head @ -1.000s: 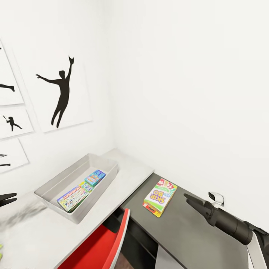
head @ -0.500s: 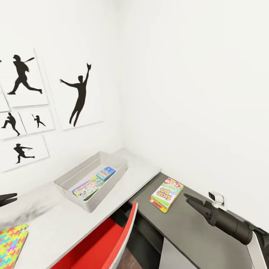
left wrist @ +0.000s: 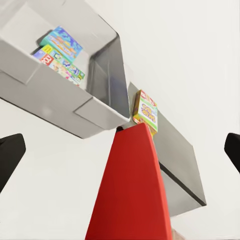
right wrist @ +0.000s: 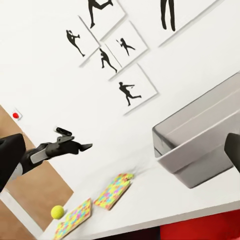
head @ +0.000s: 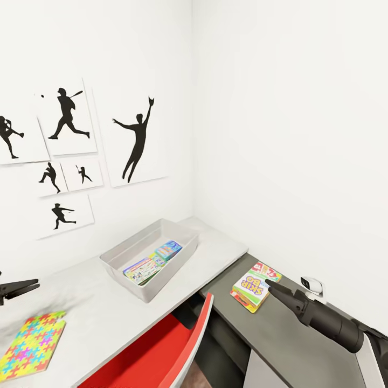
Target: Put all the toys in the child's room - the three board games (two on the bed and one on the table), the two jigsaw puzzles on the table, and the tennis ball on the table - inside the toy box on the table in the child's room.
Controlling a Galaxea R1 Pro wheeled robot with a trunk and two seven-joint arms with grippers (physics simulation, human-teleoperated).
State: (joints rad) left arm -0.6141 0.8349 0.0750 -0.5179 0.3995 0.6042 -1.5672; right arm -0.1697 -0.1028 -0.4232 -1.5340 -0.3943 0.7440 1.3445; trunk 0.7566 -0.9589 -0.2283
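Note:
The grey toy box [head: 124, 253] stands on the pale table [head: 108, 318] near the corner, with two board games [head: 152, 262] lying in it. A third board game, the SKIP BO box [head: 253, 284], lies on the lower dark section. My right gripper [head: 271, 284] hovers open just beside it. My left gripper [head: 32, 284] is open above the table, over a jigsaw puzzle [head: 33, 345]. In the right wrist view both jigsaw puzzles [right wrist: 114, 190] [right wrist: 73, 218] and the tennis ball [right wrist: 57, 211] lie to the left of the toy box [right wrist: 200, 145]. The bed is out of view.
A red and white swivel chair [head: 161, 350] stands pushed against the table's front, between both arms. White walls with black sports silhouette pictures [head: 134, 137] close the corner. A small white device [head: 311, 284] is on the right arm. A red wall button [right wrist: 16, 115] shows far off.
The camera has turned left, so the whole picture has slid right. More wall pictures and a jigsaw puzzle have come into view. The right arm holds the same pose; the left arm has moved further into view.

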